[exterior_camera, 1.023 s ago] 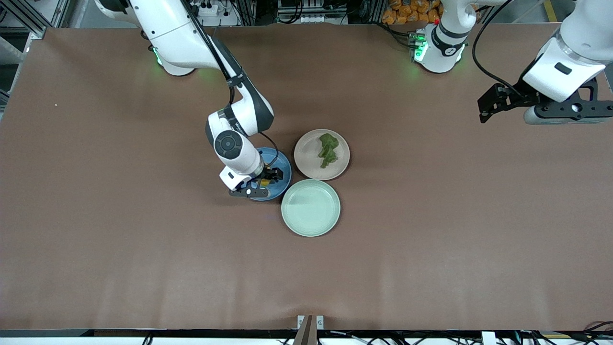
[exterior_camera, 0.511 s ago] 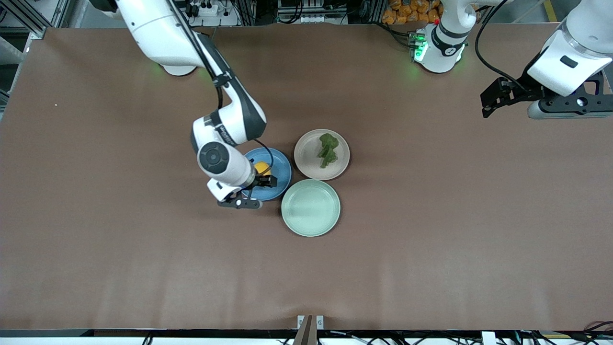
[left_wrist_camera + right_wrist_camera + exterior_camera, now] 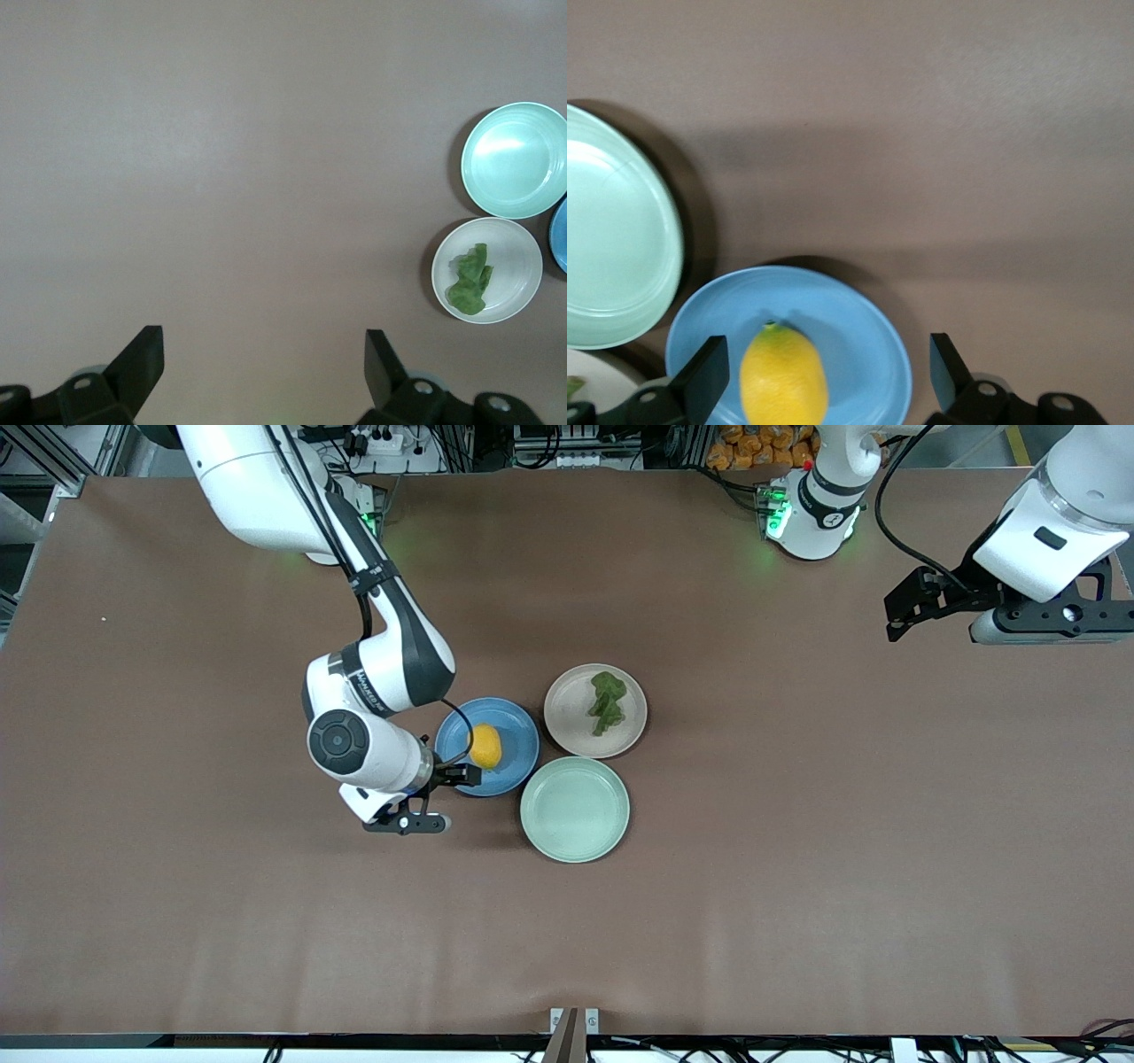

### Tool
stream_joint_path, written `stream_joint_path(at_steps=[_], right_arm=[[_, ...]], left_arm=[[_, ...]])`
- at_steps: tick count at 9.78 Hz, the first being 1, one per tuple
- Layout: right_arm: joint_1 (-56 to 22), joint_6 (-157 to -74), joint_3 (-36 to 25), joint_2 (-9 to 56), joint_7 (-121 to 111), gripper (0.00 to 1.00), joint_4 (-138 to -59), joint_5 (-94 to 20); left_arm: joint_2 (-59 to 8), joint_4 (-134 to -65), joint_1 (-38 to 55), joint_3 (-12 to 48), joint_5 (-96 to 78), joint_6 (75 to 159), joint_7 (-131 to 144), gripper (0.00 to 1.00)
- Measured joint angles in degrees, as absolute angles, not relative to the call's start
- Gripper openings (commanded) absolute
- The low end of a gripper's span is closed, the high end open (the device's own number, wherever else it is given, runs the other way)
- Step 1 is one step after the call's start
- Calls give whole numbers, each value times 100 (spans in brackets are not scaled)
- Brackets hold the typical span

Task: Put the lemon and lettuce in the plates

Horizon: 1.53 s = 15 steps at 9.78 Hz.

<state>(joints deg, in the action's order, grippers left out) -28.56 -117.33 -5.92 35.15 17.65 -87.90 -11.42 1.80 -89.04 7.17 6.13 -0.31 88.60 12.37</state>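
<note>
The yellow lemon lies in the blue plate; in the right wrist view the lemon rests in that plate. The dark green lettuce lies in the beige-pink plate, also seen in the left wrist view as lettuce on its plate. My right gripper is open and empty, over the blue plate's edge at the right arm's end, apart from the lemon. My left gripper is open and empty, held high over the table at the left arm's end.
An empty mint-green plate sits nearer the front camera than the other two, touching both; it also shows in the left wrist view and the right wrist view. Bare brown table lies all round the plates.
My right gripper has let go of the lemon in the blue plate and drawn back toward the right arm's end. The left arm has barely moved.
</note>
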Motion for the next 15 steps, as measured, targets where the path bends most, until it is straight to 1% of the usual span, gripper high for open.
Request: stream_joint_path(at_steps=[3, 7, 10, 15], right_arm=[[-2571, -11327, -605, 3474, 1365, 100, -8659, -641], [-1954, -10814, -621, 3205, 714, 100, -8582, -628], [-1543, -10688, -623, 2955, 587, 100, -8595, -626], [-870, -10660, -614, 2256, -214, 100, -9197, -596]], left_arm=[[180, -8900, 717, 615, -31, 8860, 1237, 100], [179, -8896, 720, 617, -31, 8860, 1237, 100], [179, -8893, 722, 620, -31, 8859, 1237, 100], [175, -8888, 747, 765, -37, 8851, 1236, 100]])
